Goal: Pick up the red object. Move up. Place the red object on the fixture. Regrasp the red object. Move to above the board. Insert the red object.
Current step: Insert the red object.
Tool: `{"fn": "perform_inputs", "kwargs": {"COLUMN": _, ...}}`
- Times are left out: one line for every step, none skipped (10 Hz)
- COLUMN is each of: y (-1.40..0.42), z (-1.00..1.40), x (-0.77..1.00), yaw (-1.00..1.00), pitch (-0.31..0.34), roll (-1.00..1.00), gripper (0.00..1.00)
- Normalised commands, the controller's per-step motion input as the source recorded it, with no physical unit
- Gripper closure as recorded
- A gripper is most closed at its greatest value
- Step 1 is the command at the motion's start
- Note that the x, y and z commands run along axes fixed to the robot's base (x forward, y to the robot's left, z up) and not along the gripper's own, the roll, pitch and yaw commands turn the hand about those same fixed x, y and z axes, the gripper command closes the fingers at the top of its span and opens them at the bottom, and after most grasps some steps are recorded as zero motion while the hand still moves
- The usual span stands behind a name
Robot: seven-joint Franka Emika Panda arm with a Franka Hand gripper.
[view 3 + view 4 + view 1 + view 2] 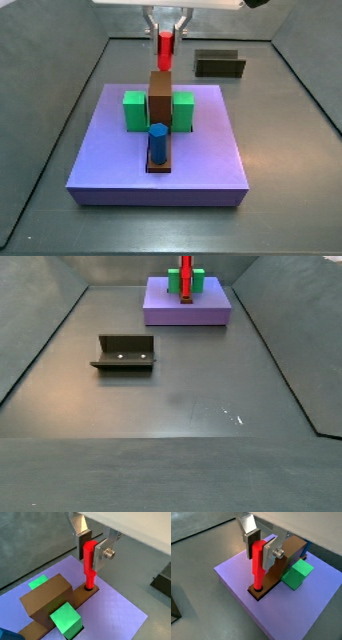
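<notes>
The red object (88, 562) is a slim red peg held upright, and my gripper (91, 551) is shut on its upper half. Its lower tip meets a hole in the brown strip (80, 599) on the lavender board (117, 609). In a wrist view the red object (256, 564) stands beside the tall brown block (292, 548), with the gripper (260, 551) above the board (238, 574). From the side, the gripper (166, 22) holds the red object (166, 45) over the board's (107, 150) far end. The fixture (219, 64) stands bare behind the board. It shows again as the fixture (124, 353), well away from the board (167, 314).
On the board stand a tall brown block (162, 95), green blocks (135, 110) on either side of it, and a blue upright cylinder (158, 142) in the brown strip. Grey sloping walls (54, 90) enclose the dark floor (187, 396).
</notes>
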Motion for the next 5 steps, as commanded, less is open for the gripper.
{"fn": "perform_inputs", "kwargs": {"y": 0.00, "z": -0.15, "x": 0.01, "yaw": 0.00, "pitch": 0.000, "roll": -0.06, "gripper": 1.00}}
{"fn": "perform_inputs", "kwargs": {"y": 0.00, "z": -0.15, "x": 0.00, "yaw": 0.00, "pitch": 0.000, "roll": -0.06, "gripper": 1.00}}
{"fn": "perform_inputs", "kwargs": {"y": -0.01, "z": -0.15, "x": 0.00, "yaw": 0.00, "pitch": 0.000, "roll": -0.07, "gripper": 1.00}}
{"fn": "perform_inputs", "kwargs": {"y": -0.04, "z": -0.13, "x": 0.05, "yaw": 0.00, "pitch": 0.000, "roll": -0.06, "gripper": 1.00}}
{"fn": "perform_inputs", "kwargs": {"y": 0.00, "z": -0.16, "x": 0.09, "yaw": 0.01, "pitch": 0.000, "roll": -0.03, "gripper": 1.00}}
